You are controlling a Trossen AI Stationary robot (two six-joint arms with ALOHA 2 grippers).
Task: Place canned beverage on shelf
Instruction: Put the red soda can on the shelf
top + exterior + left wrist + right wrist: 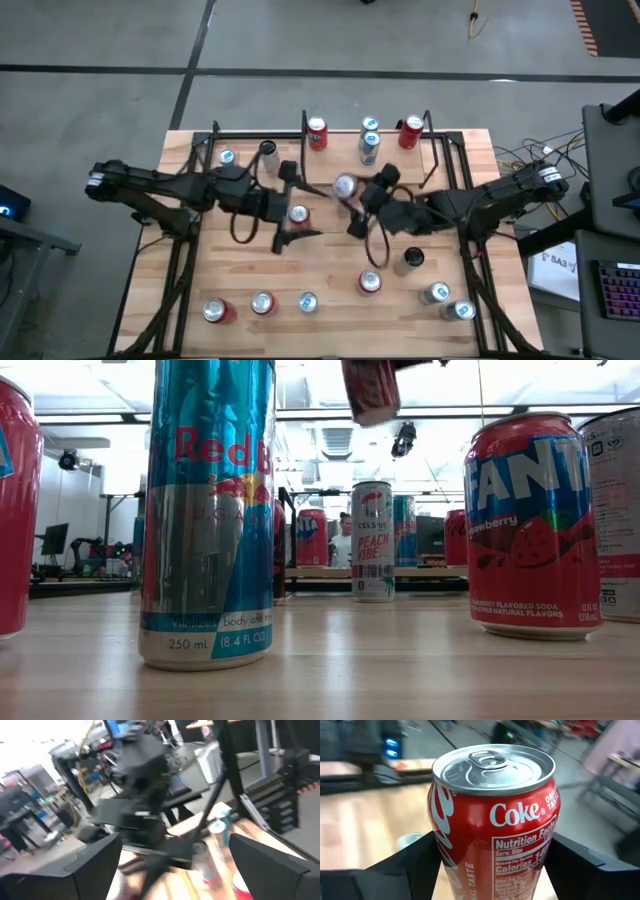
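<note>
So my right gripper [492, 870] had a red Coke can [495, 820] clamped upright between its fingers — lifted off the table [330, 270]. Left gripper [290, 212] sat spread wide, empty — another can [298, 214] stood on the table far below those fingers, untouched.

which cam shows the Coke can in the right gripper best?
Right wrist view: the Coke can fills the frame between the fingers. High view shows only its top; low view its lower end; left wrist view nothing clear.
</note>
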